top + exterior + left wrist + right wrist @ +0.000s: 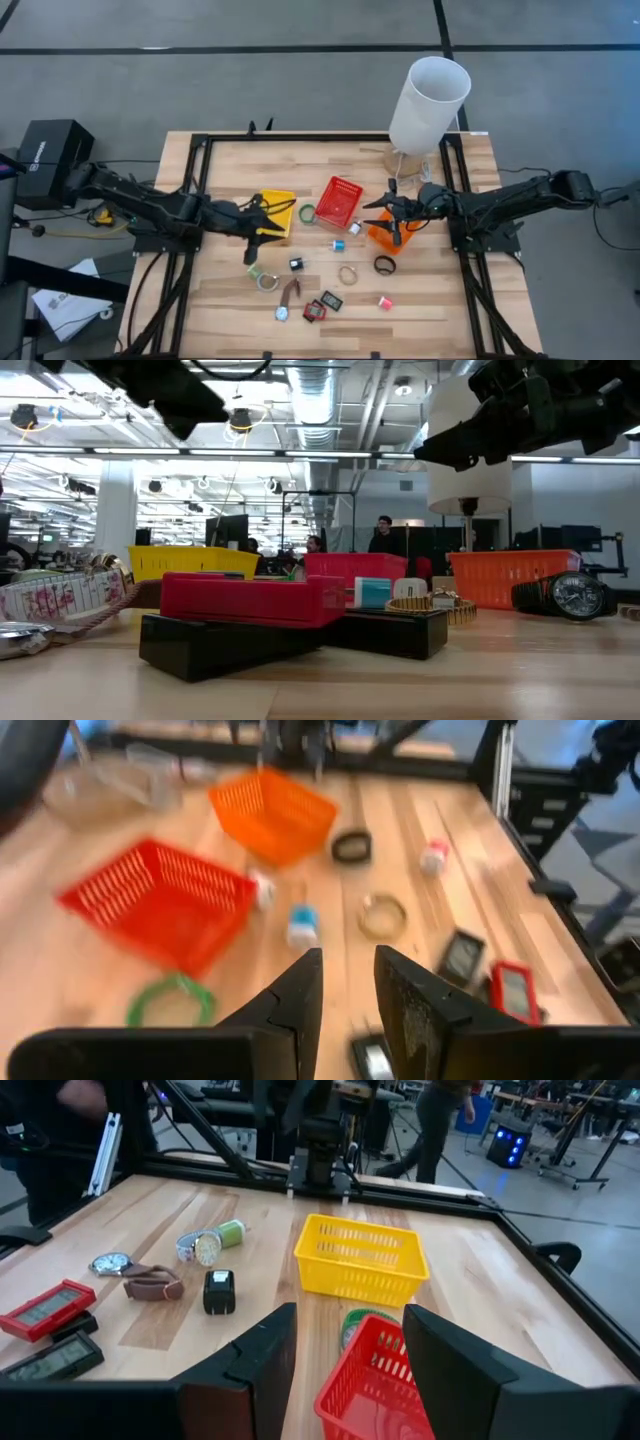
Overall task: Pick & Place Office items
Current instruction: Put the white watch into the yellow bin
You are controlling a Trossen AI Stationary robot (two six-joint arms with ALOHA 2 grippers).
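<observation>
Small office items lie loose on the wooden table: a green ring, a black ring, a clear ring, a brown strap, red and black squares and a pink bit. My left gripper hovers by the near side of the yellow basket, open by a narrow gap, with nothing between its fingers. My right gripper hangs over the orange basket, partly open and empty. The red basket stands between the two.
A tall white cylinder stands at the far right of the table. A black frame runs along the table's edges. A tape roll and a small black block lie near the left gripper. People move in the room beyond the table.
</observation>
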